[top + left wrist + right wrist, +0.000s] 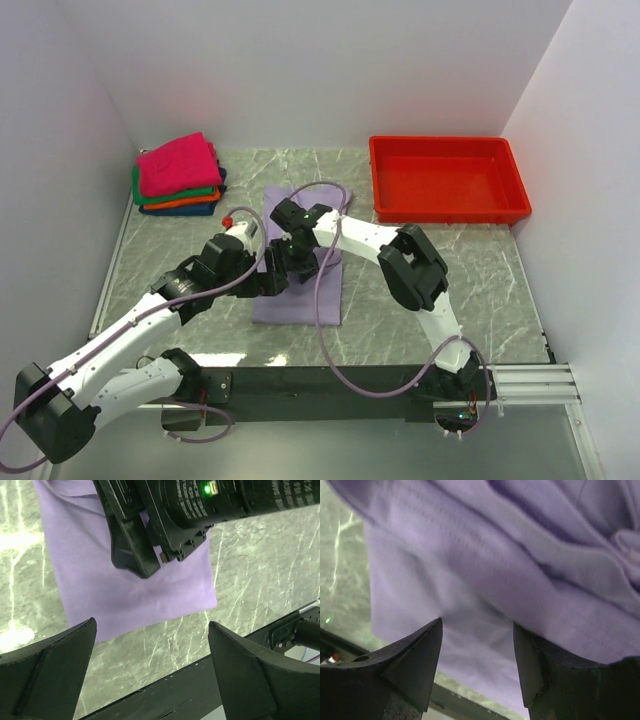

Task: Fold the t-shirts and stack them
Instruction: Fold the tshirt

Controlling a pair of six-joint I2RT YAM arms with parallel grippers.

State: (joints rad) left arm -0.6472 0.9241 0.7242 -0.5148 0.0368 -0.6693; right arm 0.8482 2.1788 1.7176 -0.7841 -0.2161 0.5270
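Hovering both arms over the lilac shirt point(300, 305), I judge the step in hand to be the next fold; the shirt lies flat as a long strip in the middle of the table point(480, 290), well apart from the stack of folded shirts point(178, 165) at the far left corner and from the red tray point(450, 214) at the far right.

My left claw point(151, 625) is spread wide and holds nothing; below it I see the near end of the strip and its square corner. My right claw point(477, 625) is also parted and empty, close above a ridge of doubled cloth.

To do this well, I think each claw should pinch one near corner and catch every layer, not just the top one; then both should lift together and carry the end evenly to the far end, so the edges meet and the strip does not skew. The arms sit very close, so I would mind a knock between them.

As for writing: the right arm's wrist housing carries small white print in the left wrist view, too blurred to read; a green light glows beside it; the shirt shows no label or logo.
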